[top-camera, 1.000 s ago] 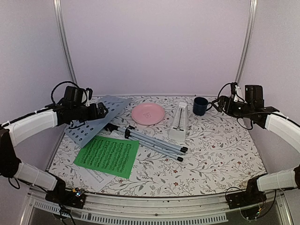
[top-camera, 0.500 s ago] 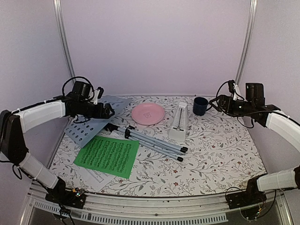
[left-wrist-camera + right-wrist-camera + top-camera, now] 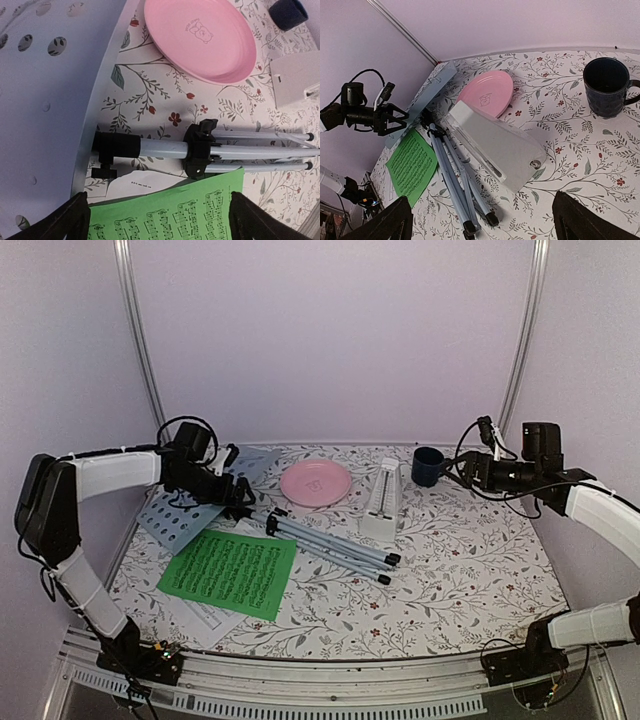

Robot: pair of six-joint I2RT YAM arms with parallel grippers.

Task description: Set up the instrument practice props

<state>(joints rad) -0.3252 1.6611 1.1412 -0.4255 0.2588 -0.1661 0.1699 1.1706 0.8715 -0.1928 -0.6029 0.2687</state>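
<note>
Flagging risks first: left fingers point(image 3: 70, 222) are spread wide with nothing in them, hovering over the music stand point(image 3: 325, 543) pole, close to where it joins the perforated tray point(image 3: 178, 525). The stand lies flat at the left-centre of the desk point(image 3: 470, 570), legs folded, feet ending just beside the metronome point(image 3: 383, 502).

We see three ways this goes wrong:
- Pinching the pole that close to the tray and lifting lets the long leg end swing, which could clip the upright metronome or sweep the pink plate point(image 3: 345, 480).
- The green sheet point(image 3: 230, 572) edge sits right against the pole, with the white sheet point(image 3: 205, 618) poking out beneath it. A low approach could snag or drag the paper.
- With the legs not yet spread, the stand would likely topple if we set it upright.

Right fingers point(image 3: 585, 220) are also spread and hold nothing, hovering at the right rear near the mug point(image 3: 607, 105). A careless reach could bump it.

Containers: the plate is bare. The mug interior is dark and looks empty, but we can't tell for sure.
</note>
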